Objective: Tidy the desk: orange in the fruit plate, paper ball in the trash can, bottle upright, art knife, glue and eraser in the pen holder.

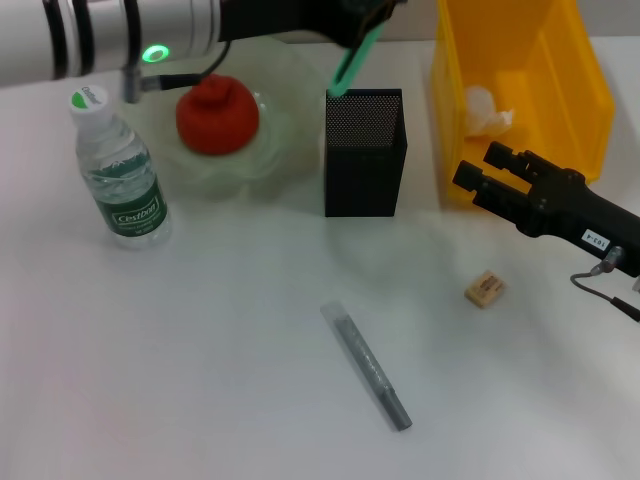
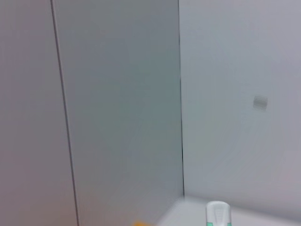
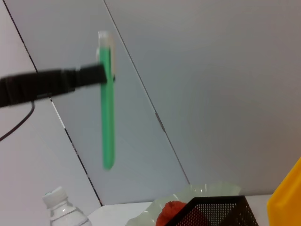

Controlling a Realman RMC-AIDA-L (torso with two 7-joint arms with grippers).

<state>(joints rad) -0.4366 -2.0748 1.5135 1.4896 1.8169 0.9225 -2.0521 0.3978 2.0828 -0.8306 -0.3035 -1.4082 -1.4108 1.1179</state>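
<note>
Left hand [image 1: 360, 25]: grips green knife [image 1: 355, 58] above holder [image 1: 365, 155] | right hand [image 1: 485, 170]: open, beside bin [image 1: 585, 90] | eraser [image 1: 485, 289], glue [image 1: 367, 367]: on counter [image 1: 200, 360]

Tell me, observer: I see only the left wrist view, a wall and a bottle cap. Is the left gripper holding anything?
Observer: Yes. The left gripper is shut on the green art knife.
Operator: Where is the knife relative to the pen holder?
Observer: It hangs tip down above the black pen holder. The right wrist view shows it is not yet inside.
Operator: Which things are not yet put away?
Observer: The eraser and the glue lie on the table. The right gripper is open beside the yellow bin.
</note>
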